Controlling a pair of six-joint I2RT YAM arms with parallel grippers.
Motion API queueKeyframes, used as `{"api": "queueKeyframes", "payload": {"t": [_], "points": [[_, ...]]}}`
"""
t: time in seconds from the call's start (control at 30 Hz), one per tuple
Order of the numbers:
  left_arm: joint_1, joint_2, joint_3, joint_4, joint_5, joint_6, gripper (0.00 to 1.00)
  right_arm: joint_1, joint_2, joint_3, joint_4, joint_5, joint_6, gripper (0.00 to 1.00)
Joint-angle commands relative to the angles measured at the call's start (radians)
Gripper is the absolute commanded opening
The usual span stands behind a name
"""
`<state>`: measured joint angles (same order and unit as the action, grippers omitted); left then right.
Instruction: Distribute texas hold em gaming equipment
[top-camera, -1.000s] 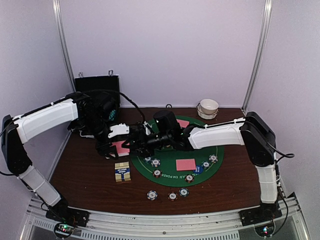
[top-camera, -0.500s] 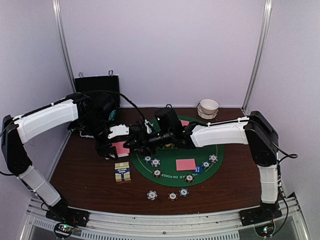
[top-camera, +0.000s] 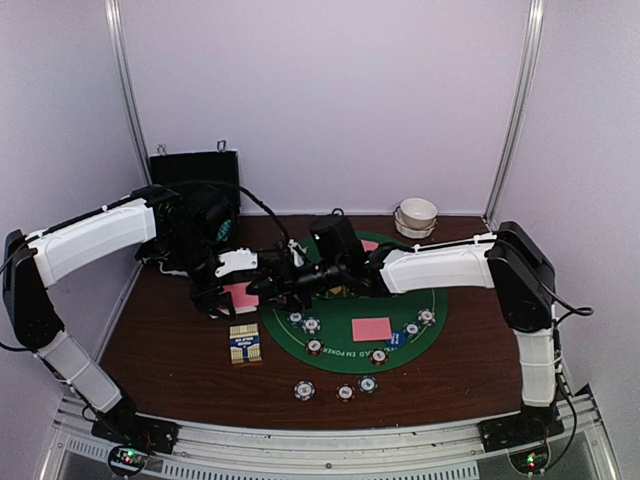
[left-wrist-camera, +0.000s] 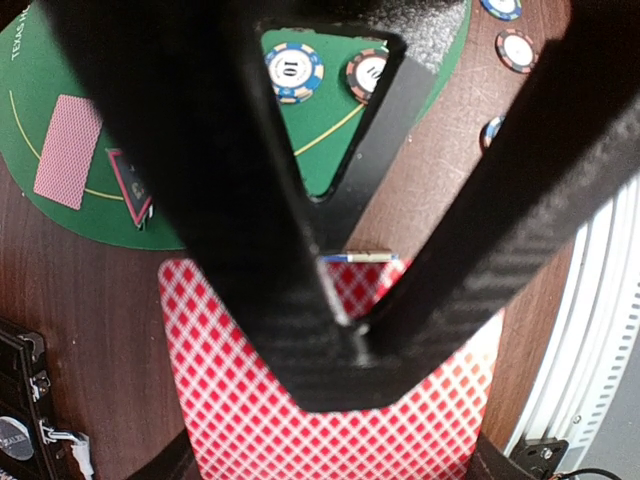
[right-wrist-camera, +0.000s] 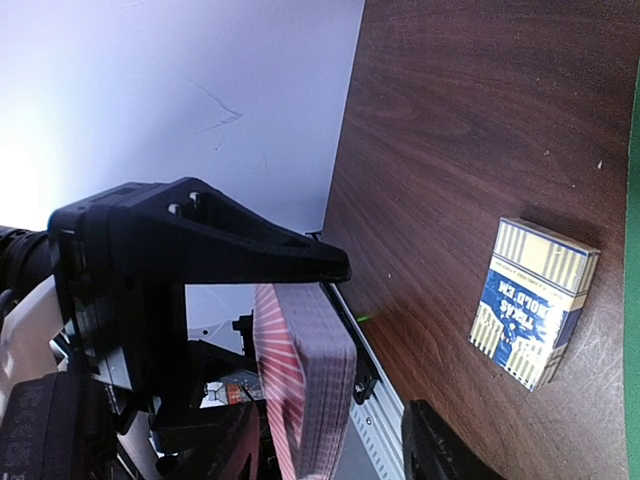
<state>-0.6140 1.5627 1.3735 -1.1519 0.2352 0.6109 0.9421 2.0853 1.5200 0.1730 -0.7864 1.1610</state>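
My left gripper (top-camera: 232, 291) is shut on a deck of pink-backed cards (top-camera: 241, 295), held above the table left of the green mat (top-camera: 345, 310). In the left wrist view the deck (left-wrist-camera: 300, 420) fills the bottom, with the right gripper's black fingers (left-wrist-camera: 250, 200) across it. My right gripper (top-camera: 272, 284) is open, its fingers on either side of the deck (right-wrist-camera: 305, 390). Two single cards (top-camera: 371, 329) (top-camera: 366, 245) lie on the mat. Striped chips lie on the mat (top-camera: 313, 324) and in front of it (top-camera: 304, 390). A red triangular marker (left-wrist-camera: 135, 185) lies by a card (left-wrist-camera: 68, 150).
The blue-and-yellow card box (top-camera: 245, 344) lies just in front of the held deck and shows in the right wrist view (right-wrist-camera: 535, 300). A white bowl (top-camera: 417, 214) stands at the back right. A black case (top-camera: 195, 185) stands at the back left.
My right gripper has edged slightly right. The left arm and the deck have stayed in place.
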Motion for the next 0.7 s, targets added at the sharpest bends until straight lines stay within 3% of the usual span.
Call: {"api": "queueKeyframes", "payload": {"t": [0.0, 0.3, 0.67], "points": [[0.005, -0.026, 0.017, 0.024, 0.013, -0.002, 0.00, 0.005, 0.044, 0.055, 0.097, -0.026, 0.051, 0.51], [0.005, -0.033, 0.016, 0.023, 0.022, -0.005, 0.00, 0.009, 0.076, 0.047, 0.181, -0.014, 0.099, 0.49], [0.005, -0.045, 0.014, 0.022, 0.005, -0.005, 0.00, -0.017, -0.011, -0.043, 0.064, -0.002, 0.001, 0.31]]}}
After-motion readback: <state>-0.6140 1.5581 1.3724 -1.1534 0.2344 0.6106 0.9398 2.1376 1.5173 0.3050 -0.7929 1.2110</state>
